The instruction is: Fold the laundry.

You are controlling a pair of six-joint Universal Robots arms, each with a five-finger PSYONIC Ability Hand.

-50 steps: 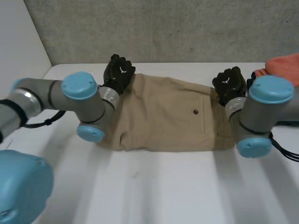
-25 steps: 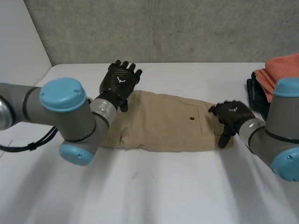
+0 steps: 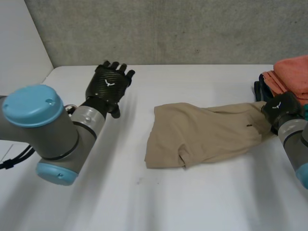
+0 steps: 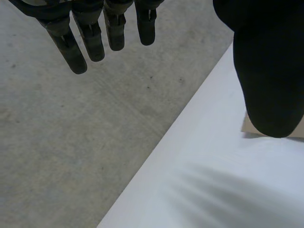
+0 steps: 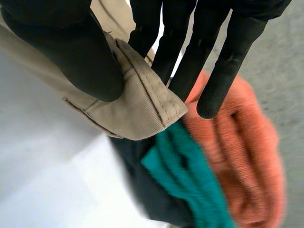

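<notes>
Over on the left, the left hand (image 3: 108, 86) hangs in the air above the white table (image 3: 144, 202), well apart from any cloth. Its fingers (image 4: 90, 40) are straight and a little spread, the thumb standing off to one side, and it holds nothing.

The khaki shorts (image 3: 207, 134) lie right of the table's middle. Their free end is slumped and rumpled on the tabletop, and the rest stretches in long creases toward the right hand.

The right hand (image 3: 280, 107) has the waistband corner pinched between its thumb (image 5: 71, 52) and the straight fingers (image 5: 209, 52) behind it. A good flap of the corner sits in that pinch. Just beside and behind it is the waiting pile: an orange towel (image 3: 293, 72) on top, a teal cloth (image 5: 190, 175) and a dark garment (image 3: 260, 91) beneath.

To my eye the grip is the weak spot. Even with a good flap of fabric caught, any tug against the weight of the trailing end could let the corner slide out.

The free end has nothing pinning it, so a pull from the right would likely bunch it further and undo whatever fold it has.

And the held corner is so close to the pile that a careless swing could catch the towel or drag the shorts in among the unfolded things.
</notes>
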